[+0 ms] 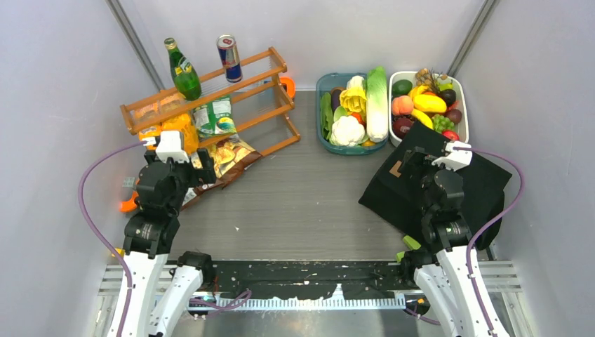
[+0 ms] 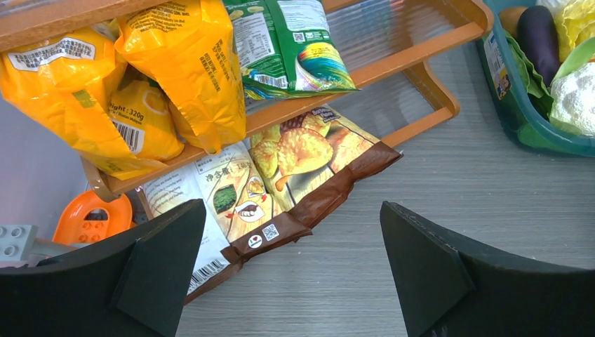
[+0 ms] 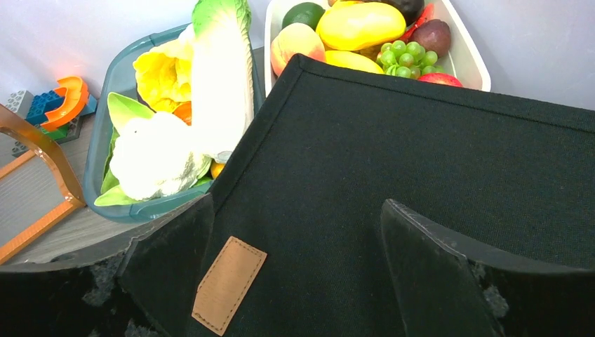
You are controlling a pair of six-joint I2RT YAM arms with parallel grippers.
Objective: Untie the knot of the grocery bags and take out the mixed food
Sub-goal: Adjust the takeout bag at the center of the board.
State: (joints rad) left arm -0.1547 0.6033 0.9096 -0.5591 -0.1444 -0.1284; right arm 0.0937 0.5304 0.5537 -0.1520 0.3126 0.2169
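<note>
- Black tote lies flat on the table in the top view, right under the right gripper. The left gripper hangs over a crisp pack on the wooden rack. Past the right gripper sit a teal bin and a white bin.
- From the left wrist, the left gripper has its fingers spread wide and holds nothing. The crisp pack lies on the rack's bottom shelf just ahead, in line with the gap. Yellow packets and a green packet sit on the wooden rack, farther ahead.
- From the right wrist, the right gripper is spread wide too and holds nothing. The tote fills the space under and ahead of it. A brown patch sits by the left finger. A long cabbage lies in the teal bin, ahead and to the left.
</note>
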